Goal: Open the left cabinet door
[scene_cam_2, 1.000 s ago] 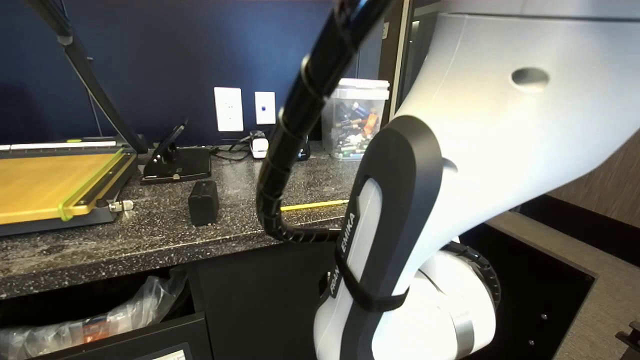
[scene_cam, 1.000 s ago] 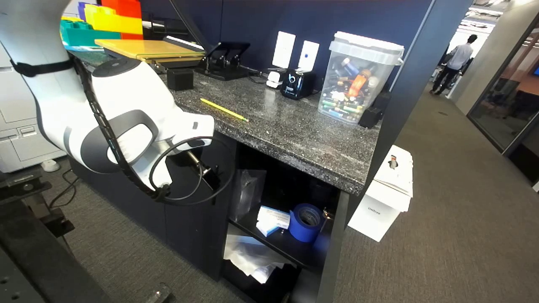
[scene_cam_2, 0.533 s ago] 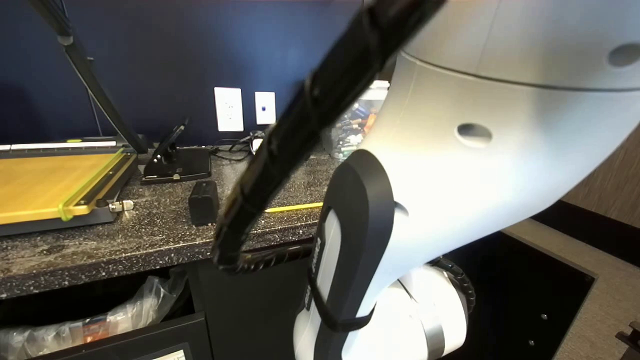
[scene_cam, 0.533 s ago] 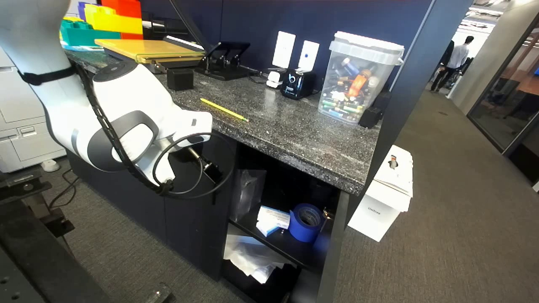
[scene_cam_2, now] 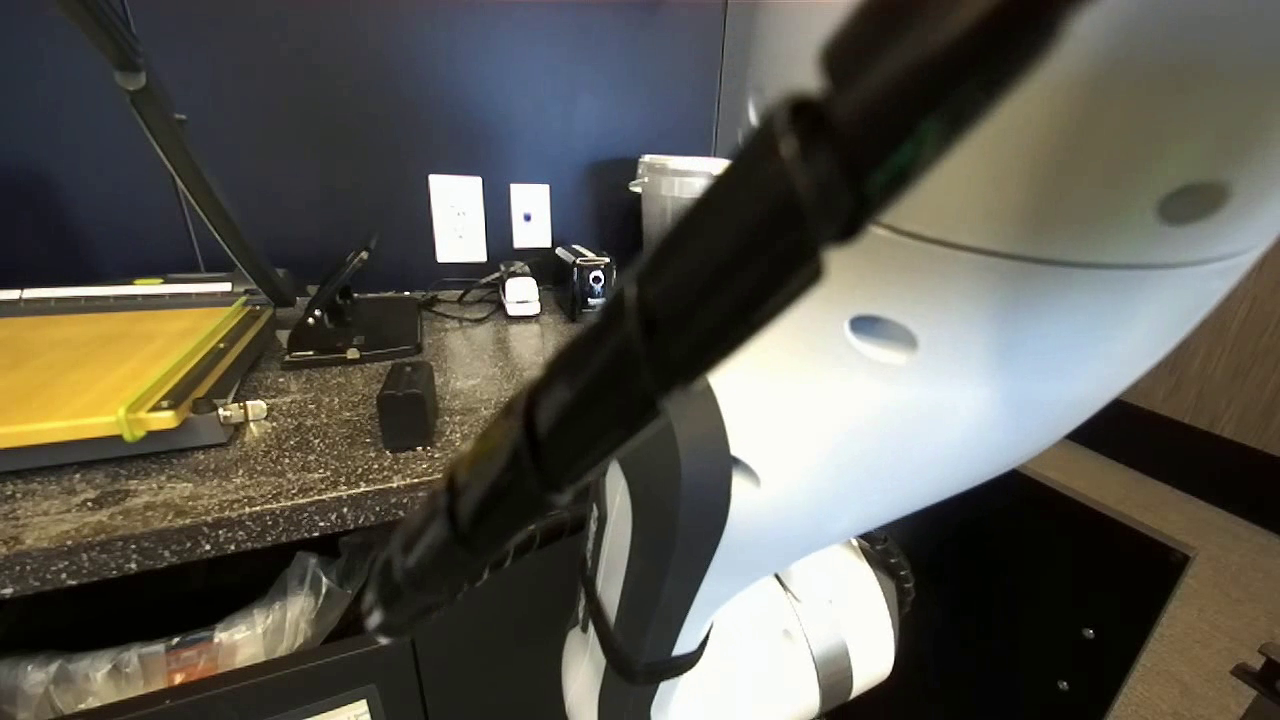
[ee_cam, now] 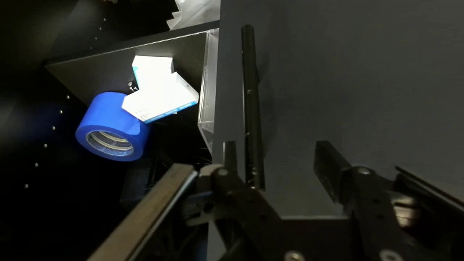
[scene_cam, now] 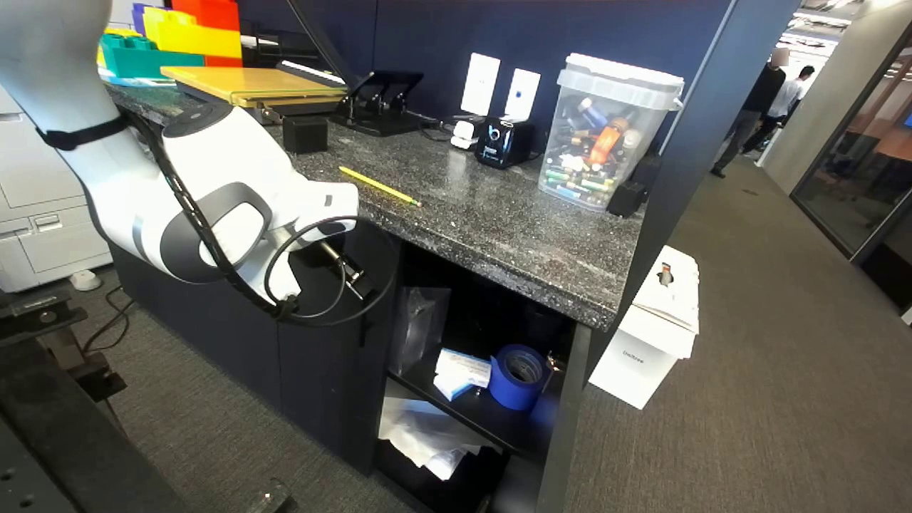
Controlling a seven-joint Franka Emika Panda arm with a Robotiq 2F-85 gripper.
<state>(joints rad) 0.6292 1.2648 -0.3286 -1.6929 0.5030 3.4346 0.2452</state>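
Gripper [ee_cam: 276, 150] stands in the wrist view with its fingers [ee_cam: 326, 163] well apart, the bar handle [ee_cam: 251, 105] of the left cabinet door [ee_cam: 362, 90] showing between them; whether they touch it, I cannot tell. Beside the door, blue tape [ee_cam: 108, 112] and white boxes [ee_cam: 159, 92] sit on a shelf [ee_cam: 99, 74]. In an exterior view, the door looks closed, and the gripper hangs before its upper part, below the speckled counter [scene_cam: 499, 214]. In an exterior view, the arm [scene_cam_2: 950, 380] hides the gripper.
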